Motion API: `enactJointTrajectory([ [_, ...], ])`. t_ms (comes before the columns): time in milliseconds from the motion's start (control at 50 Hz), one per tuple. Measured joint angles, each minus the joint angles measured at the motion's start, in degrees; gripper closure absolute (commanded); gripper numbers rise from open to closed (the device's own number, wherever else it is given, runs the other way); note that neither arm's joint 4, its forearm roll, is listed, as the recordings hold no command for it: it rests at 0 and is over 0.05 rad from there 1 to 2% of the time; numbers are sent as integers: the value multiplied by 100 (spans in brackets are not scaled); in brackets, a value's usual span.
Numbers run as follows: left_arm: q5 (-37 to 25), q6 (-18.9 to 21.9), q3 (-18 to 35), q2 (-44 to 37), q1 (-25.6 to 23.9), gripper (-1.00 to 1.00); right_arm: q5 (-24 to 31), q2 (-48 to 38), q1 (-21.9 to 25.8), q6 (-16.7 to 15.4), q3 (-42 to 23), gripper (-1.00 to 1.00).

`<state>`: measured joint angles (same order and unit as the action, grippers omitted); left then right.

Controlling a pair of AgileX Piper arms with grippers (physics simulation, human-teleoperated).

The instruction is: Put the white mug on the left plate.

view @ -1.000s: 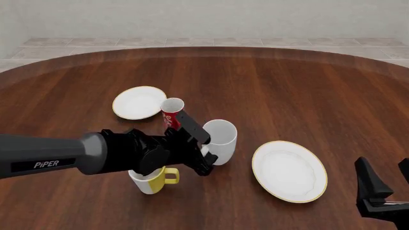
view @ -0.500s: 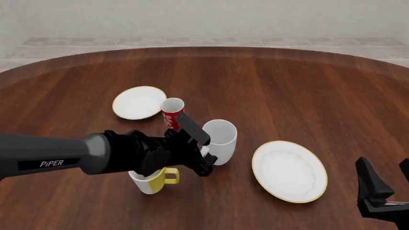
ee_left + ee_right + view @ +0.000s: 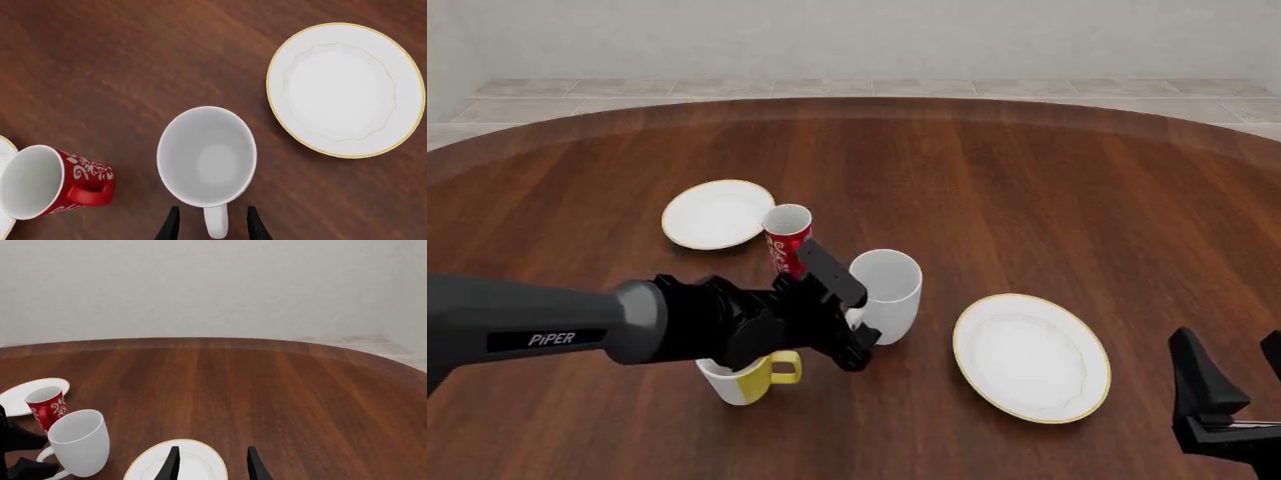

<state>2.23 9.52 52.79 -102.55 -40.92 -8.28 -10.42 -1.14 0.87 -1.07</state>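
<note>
My left gripper [image 3: 211, 226] sits at the white mug [image 3: 888, 294], just left of centre in the front view, with my dark arm reaching in from the left edge. Through my left wrist camera I look straight down into the mug's open mouth, and its white handle [image 3: 215, 220] lies between my two fingertips [image 3: 171, 227]; the jaws stand apart on either side of the loop, a sliver of gap showing on each side, so I am not yet clamped on it (though the tips are low down near the frame edge, so I may be misjudging the contact). The mug stands upright on the brown table [image 3: 1028, 180].

The left plate [image 3: 717, 213] lies in the upper left of the front view, apart from the white mug. A red patterned mug [image 3: 786, 236] stands between them, just beside that plate's rim. The larger plate [image 3: 1030, 356] lies to the lower right, and a yellow-handled mug [image 3: 750, 374] sits under my forearm.

My right gripper [image 3: 211, 464] hangs at the lower right corner, jaws parted and holding nothing.
</note>
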Motion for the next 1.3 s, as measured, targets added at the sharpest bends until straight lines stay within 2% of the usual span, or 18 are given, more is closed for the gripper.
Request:
enactJointTrajectory([
  [340,58,-16,-21,-69,-8,-100,-21,-1,-2,6,19,-100],
  [360,66,-1,-28,-65,-3,100,-22,1,-2,6,23,-100],
  [520,148,141,-115,18,61,100,-39,9,0,6,53,-100],
  [960,126,198,-178,123,100,100,-7,22,6,0,28,-100],
  [1300,-214,172,65,518,7,100,59,81,0,17,8,-100],
])
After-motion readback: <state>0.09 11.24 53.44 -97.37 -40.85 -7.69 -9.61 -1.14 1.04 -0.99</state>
